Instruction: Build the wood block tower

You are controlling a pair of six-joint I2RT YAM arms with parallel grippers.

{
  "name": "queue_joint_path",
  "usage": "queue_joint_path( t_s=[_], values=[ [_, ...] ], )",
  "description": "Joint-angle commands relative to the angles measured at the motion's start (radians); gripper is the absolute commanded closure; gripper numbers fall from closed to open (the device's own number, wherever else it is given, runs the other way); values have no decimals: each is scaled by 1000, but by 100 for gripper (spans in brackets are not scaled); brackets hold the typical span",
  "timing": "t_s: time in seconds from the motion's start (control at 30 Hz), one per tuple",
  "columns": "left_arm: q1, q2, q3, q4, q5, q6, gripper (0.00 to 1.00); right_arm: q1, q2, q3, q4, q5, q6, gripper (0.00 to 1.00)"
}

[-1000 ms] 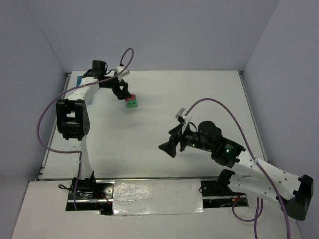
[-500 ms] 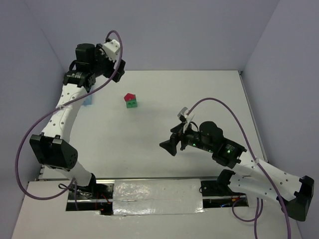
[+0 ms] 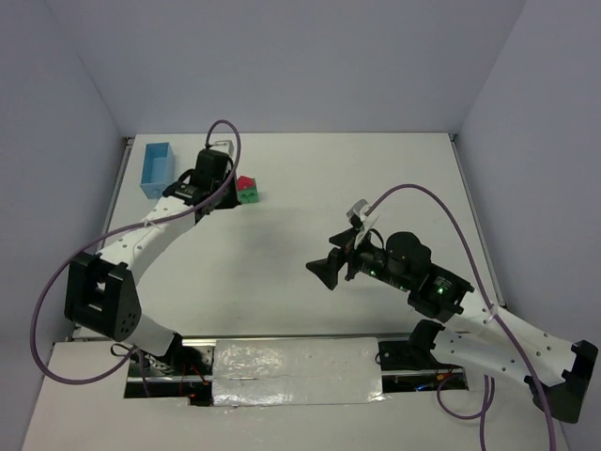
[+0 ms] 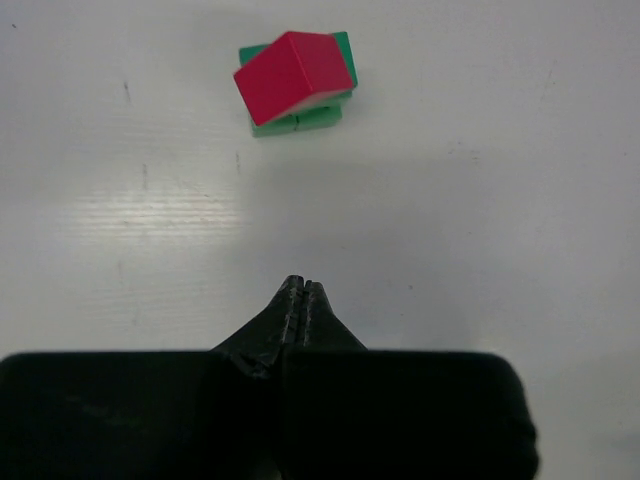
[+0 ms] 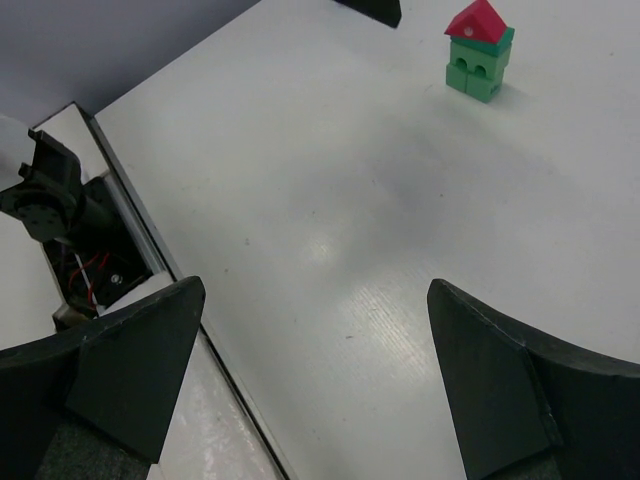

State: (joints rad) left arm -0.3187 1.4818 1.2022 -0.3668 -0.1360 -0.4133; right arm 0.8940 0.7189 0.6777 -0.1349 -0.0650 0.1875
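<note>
The wood block tower (image 3: 248, 192) stands on the white table: green blocks (image 5: 478, 68) stacked with the red roof piece (image 5: 477, 20) on top. From above, the left wrist view shows the red roof (image 4: 295, 68) sitting slightly askew over the green blocks (image 4: 300, 118). My left gripper (image 3: 229, 194) hangs just left of the tower, shut with nothing in it; its fingertips (image 4: 303, 285) are pressed together and stay short of the blocks. My right gripper (image 3: 324, 271) hovers at mid-table, open and empty, its dark fingers (image 5: 130, 355) wide apart.
A light blue box (image 3: 156, 169) lies at the far left of the table. The metal base rail with wiring (image 5: 70, 230) runs along the near edge. Grey walls close in the table on three sides.
My left arm has moved to beside the tower, and its gripper has gone from open to shut. The right arm has shifted only slightly.
</note>
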Motion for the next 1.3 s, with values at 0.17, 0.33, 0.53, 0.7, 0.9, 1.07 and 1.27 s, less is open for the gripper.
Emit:
queue_joint_path(
  t_s=[0.17, 0.33, 0.53, 0.7, 0.9, 1.07, 1.27],
  values=[
    [-33, 127, 33, 114, -76, -143, 100, -1, -24, -13, 29, 36, 15, 0],
    [-31, 213, 69, 85, -112, -151, 100, 0, -21, -12, 24, 48, 18, 0],
    [-30, 281, 140, 80, -120, -125, 100, -1, -15, -12, 26, 41, 20, 0],
    [-28, 327, 174, 83, -129, -110, 100, 0, -12, -12, 23, 45, 21, 0],
    [-25, 368, 214, 72, -111, -108, 100, -1, -9, -12, 24, 45, 21, 0],
    [-20, 386, 218, 78, -106, -104, 100, -1, -9, -12, 23, 41, 23, 0],
    [-17, 394, 223, 89, -74, -97, 100, 0, -4, -13, 23, 34, 21, 0]
  ],
)
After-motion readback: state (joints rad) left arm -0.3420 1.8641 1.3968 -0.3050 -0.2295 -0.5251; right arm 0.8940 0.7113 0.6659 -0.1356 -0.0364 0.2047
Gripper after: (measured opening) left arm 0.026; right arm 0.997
